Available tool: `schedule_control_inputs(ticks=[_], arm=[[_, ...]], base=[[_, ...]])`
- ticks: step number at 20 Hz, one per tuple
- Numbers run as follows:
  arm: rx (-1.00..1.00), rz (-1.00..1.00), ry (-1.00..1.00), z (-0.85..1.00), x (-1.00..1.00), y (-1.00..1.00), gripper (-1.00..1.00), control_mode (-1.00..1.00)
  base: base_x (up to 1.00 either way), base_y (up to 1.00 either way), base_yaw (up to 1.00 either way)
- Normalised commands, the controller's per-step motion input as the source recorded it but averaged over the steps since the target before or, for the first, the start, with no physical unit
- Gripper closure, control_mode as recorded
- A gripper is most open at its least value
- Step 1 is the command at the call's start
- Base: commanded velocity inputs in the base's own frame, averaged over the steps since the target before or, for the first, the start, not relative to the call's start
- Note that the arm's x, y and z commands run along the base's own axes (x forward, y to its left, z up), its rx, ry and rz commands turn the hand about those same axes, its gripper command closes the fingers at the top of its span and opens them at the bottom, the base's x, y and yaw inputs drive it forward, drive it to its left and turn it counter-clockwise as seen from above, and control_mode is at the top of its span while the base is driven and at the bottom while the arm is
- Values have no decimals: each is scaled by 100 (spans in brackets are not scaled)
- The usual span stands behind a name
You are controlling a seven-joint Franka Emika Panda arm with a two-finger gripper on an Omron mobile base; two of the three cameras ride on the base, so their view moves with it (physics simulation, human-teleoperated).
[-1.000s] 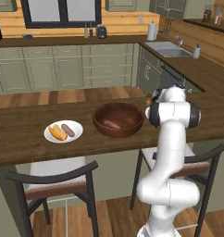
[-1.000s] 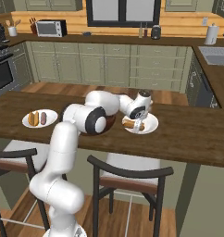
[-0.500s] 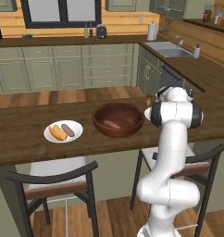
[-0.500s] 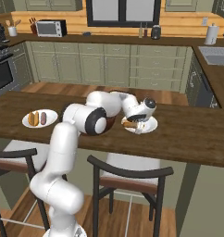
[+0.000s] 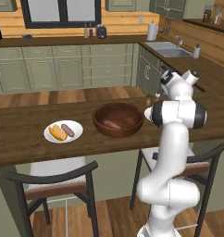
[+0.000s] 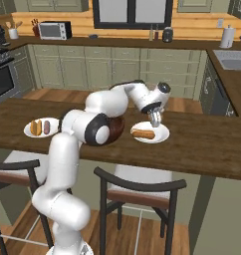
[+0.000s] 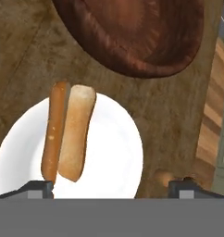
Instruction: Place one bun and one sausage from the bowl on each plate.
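Claw [image 6: 155, 121] spread wide, empty, above small white round plate [image 7: 114, 152] on brown wooden table [image 6: 202, 144]. Golden bun [image 7: 77, 132] and thin orange-brown sausage [image 7: 54, 129] lie touching on it. Reddish-brown wooden bowl [image 7: 132, 37] just beside.

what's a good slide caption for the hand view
Open end effector above a white plate holding a bun beside a sausage.
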Motion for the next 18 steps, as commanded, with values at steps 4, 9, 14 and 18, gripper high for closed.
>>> schedule_control_inputs(ticks=[4,9,14,18], arm=[[-16,38,-10,100,-38,96,-100,-100],[-13,40,-11,70,-31,100,-100,-100],[-39,49,7,60,-69,100,-100,-100],[-31,42,-10,12,-89,95,-100,-100]], base=[[0,0,0],[0,0,0],[0,0,0],[0,0,0]])
